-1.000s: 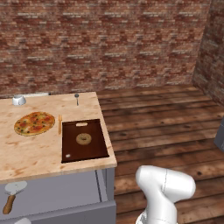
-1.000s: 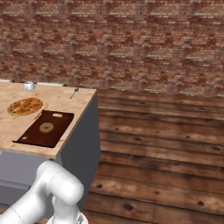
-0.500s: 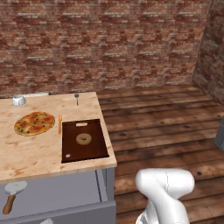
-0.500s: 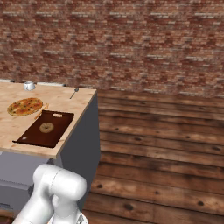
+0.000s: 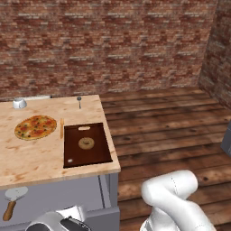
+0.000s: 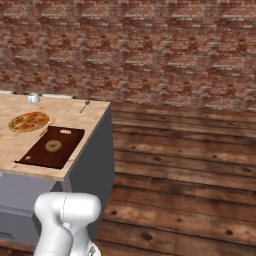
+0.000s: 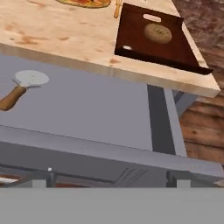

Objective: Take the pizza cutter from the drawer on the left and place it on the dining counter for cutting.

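The drawer [image 7: 87, 113] stands pulled out below the edge of the dining worktop [image 5: 31, 158], and the pizza cutter [image 7: 24, 87] lies on its grey floor at the left of the hand view, wheel toward the upper right, wooden handle running off toward the left edge; in the left base view the pizza cutter [image 5: 12, 200] sits at the lower left. The claw [image 7: 107, 177] hangs released with its jaws spread wide, holding nothing, its tips low at the bottom of the hand view and well to the right of the tool. The step in hand looks like the reach for the cutter. To do it well, the claw should probably travel left, centre over the brown handle rather than the flat wheel, turn so the jaws straddle the handle across its width, then descend without striking the drawer's front wall. On the worktop, the pizza [image 5: 35, 127] and the cutting board [image 5: 85, 144] leave bare wood near the front edge for setting it down.
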Available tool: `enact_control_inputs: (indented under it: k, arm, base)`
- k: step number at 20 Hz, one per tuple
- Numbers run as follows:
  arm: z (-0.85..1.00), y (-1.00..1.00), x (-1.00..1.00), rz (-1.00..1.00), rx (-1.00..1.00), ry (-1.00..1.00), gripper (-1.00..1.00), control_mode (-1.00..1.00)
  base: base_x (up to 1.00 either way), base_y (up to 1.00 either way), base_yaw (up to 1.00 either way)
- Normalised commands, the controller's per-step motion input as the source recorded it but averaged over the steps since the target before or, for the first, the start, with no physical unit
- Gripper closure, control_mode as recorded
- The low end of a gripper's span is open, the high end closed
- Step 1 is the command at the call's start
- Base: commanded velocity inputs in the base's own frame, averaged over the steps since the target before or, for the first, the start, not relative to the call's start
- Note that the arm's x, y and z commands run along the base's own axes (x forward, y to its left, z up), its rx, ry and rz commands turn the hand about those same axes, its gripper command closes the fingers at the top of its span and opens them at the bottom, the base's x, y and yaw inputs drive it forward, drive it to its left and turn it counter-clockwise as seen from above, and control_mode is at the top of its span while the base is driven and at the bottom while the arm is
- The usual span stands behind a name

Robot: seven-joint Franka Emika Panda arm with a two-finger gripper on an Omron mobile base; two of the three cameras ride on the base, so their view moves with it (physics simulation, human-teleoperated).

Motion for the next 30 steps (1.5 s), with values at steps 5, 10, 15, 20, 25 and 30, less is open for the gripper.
enact_control_inputs:
  k: [5, 10, 15, 20, 25, 30]
  arm:
    - [0.22, -0.74, 0.39, -0.01, 0.32, 0.2, -1.0, -1.0]
    - [0.03, -0.58, 0.26, 0.0, 0.25, 0.12, -1.0, -1.0]
    - [0.0, -0.25, 0.35, 0.0, 0.15, 0.2, -1.0, -1.0]
    - [-0.05, 0.0, 0.42, 0.0, 0.03, 0.28, -1.0, -1.0]
    - [-0.14, 0.0, 0.34, 0.01, 0.0, 0.26, -1.0, -1.0]
    - [-0.28, 0.04, 0.11, 0.0, 0.0, 0.12, -1.0, -1.0]
  base:
    - [0.0, 0.0, 0.0]
    - [0.0, 0.0, 0.0]
    - [0.0, 0.0, 0.0]
    - [0.0, 0.0, 0.0]
    - [0.0, 0.0, 0.0]
    - [0.0, 0.0, 0.0]
